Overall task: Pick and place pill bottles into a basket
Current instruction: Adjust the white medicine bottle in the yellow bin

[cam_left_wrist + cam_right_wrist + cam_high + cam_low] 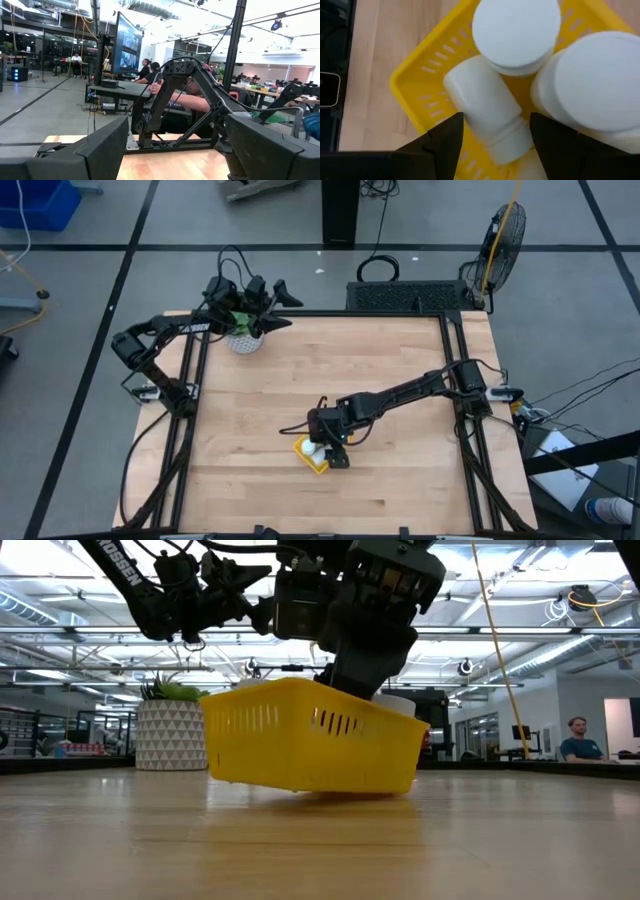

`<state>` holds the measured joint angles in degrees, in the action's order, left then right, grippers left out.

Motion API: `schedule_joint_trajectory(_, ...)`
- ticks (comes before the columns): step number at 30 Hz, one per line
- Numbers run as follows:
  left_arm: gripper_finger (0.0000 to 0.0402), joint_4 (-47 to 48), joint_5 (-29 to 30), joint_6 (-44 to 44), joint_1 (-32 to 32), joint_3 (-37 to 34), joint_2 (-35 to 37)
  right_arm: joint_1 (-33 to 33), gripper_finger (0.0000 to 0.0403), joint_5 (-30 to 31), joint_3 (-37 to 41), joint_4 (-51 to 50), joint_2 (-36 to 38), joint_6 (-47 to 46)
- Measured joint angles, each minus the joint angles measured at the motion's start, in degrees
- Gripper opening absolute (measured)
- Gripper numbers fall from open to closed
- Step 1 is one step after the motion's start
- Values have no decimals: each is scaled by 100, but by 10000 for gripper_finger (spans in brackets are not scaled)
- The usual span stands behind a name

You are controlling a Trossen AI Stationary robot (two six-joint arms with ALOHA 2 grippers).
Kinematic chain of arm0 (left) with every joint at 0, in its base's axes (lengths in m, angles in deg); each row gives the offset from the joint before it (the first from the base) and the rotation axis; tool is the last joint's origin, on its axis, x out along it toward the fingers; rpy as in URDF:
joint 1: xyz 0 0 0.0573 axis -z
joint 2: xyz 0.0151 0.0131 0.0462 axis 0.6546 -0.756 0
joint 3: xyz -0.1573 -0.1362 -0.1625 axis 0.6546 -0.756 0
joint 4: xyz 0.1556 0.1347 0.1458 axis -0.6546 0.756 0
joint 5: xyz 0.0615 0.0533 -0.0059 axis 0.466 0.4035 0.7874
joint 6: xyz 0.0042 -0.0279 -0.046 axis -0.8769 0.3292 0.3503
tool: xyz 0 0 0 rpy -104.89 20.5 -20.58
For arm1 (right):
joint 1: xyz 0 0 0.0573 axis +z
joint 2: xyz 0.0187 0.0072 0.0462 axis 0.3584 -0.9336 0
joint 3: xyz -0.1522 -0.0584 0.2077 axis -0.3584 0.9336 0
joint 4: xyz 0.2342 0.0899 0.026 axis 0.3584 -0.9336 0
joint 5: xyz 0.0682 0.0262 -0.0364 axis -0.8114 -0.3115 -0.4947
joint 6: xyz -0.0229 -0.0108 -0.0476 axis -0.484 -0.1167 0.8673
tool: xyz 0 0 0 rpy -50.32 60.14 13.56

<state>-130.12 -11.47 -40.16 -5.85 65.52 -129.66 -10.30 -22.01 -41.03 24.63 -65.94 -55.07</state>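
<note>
Pill bottles (pixel 487 112) sit in the yellow basket (pixel 316 459) near the table's (pixel 400 480) front centre, one lying on its side beside two upright ones. Right gripper (pixel 495 137) hovers over them, fingers apart, gripping nothing. Left gripper (pixel 282 308) waits, spread wide, beside the plant pot (pixel 243 340).

The right arm reaches from the right edge of the table toward its middle front, elbow slightly bent, wrist turned down so the right claw (pixel 327 452) points at the table. In its own wrist view the two dark fingers (pixel 442 142) stand apart with a clear gap between them, gripping nothing. The left arm is folded back at the far left corner of the table, its forearm raised and level, the left claw (pixel 262 308) pointing across the back edge. Its fingers (pixel 95 150) seem spread wide, though only their near parts show.
</note>
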Motion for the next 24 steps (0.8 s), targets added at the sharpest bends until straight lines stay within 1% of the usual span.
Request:
schedule_joint_trajectory(4,340,0,0,-15,0,0,0,31,224,-138,0,-34,-5,-1)
schedule_joint_trajectory(14,340,0,0,-11,0,0,0,30,224,-117,4,4,-5,-5)
schedule_joint_trajectory(18,340,0,-2,-2,0,-1,0,32,224,73,4,-8,-5,120)
schedule_joint_trajectory(21,340,0,-2,0,0,0,0,16,224,329,7,-9,-5,143)
schedule_joint_trajectory(24,340,0,-2,0,0,0,0,-30,224,343,7,-13,-5,172)
